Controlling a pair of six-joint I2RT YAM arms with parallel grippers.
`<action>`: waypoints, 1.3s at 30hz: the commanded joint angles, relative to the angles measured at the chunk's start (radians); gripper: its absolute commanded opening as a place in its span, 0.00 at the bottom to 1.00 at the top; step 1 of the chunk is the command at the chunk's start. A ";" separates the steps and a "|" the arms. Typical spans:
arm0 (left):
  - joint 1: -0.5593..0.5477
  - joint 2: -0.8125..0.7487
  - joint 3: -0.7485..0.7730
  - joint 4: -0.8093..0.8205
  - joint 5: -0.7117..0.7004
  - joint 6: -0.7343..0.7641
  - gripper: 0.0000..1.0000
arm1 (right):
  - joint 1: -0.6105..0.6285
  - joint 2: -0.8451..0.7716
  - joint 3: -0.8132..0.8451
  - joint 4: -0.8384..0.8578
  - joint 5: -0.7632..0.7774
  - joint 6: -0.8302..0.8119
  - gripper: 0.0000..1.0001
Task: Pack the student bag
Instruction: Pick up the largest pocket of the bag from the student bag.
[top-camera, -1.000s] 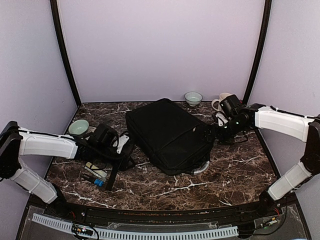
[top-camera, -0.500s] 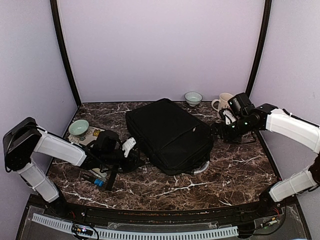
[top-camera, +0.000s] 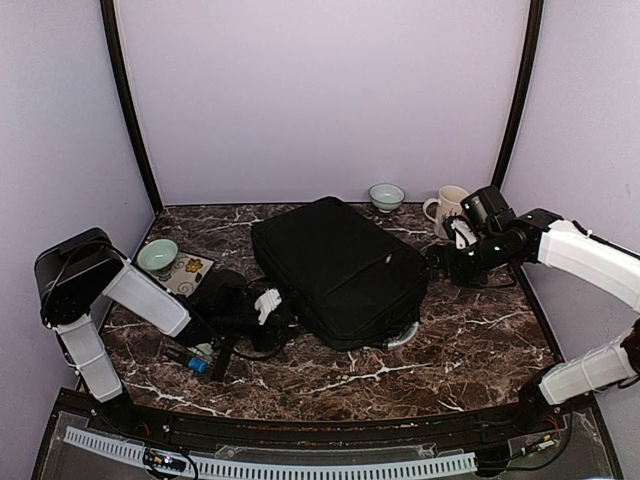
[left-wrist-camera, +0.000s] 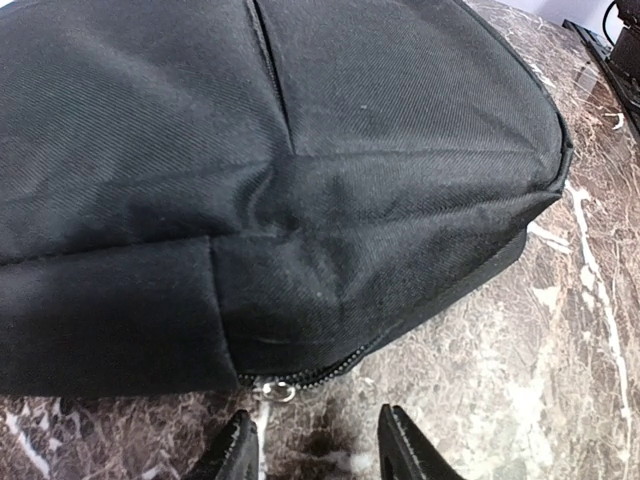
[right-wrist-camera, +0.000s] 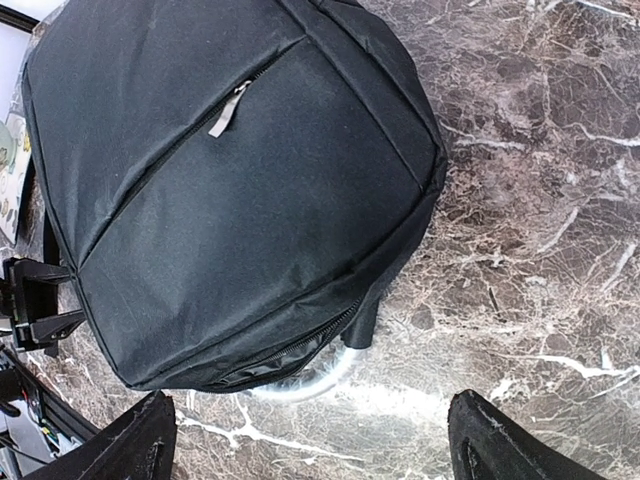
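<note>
The student bag (top-camera: 335, 265) lies flat in the middle of the marble table, black, with a silvery loop handle (top-camera: 405, 335) at its near right corner. My left gripper (top-camera: 265, 305) is low at the bag's near left edge. In the left wrist view its jaws (left-wrist-camera: 315, 450) stand apart with nothing between them, and a silver zipper pull (left-wrist-camera: 278, 390) on the bag (left-wrist-camera: 300, 150) sits just ahead of the left finger. My right gripper (top-camera: 440, 262) hovers at the bag's right side. It is wide open (right-wrist-camera: 320, 440) above the loop handle (right-wrist-camera: 310, 380) and the bag (right-wrist-camera: 230, 180).
A teal bowl (top-camera: 157, 255) and a printed card (top-camera: 188, 270) lie at the left. Small items, one blue (top-camera: 195, 362), and a black strap (top-camera: 225, 352) lie near the left arm. A small bowl (top-camera: 386, 196) and a cream mug (top-camera: 445, 205) stand at the back.
My left arm has swung right and down to the bag's near left edge, its jaws narrowing somewhat. My right gripper has drawn back a little to the right, still open.
</note>
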 joint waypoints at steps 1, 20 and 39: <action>-0.003 0.038 0.017 0.098 0.030 0.041 0.41 | 0.007 -0.034 -0.018 -0.002 0.018 0.015 0.95; 0.008 0.135 0.026 0.219 0.064 0.069 0.23 | 0.007 -0.047 -0.028 0.004 0.015 0.049 0.95; 0.007 -0.044 0.021 -0.020 -0.002 -0.017 0.00 | 0.051 0.029 -0.078 0.173 -0.177 0.005 0.93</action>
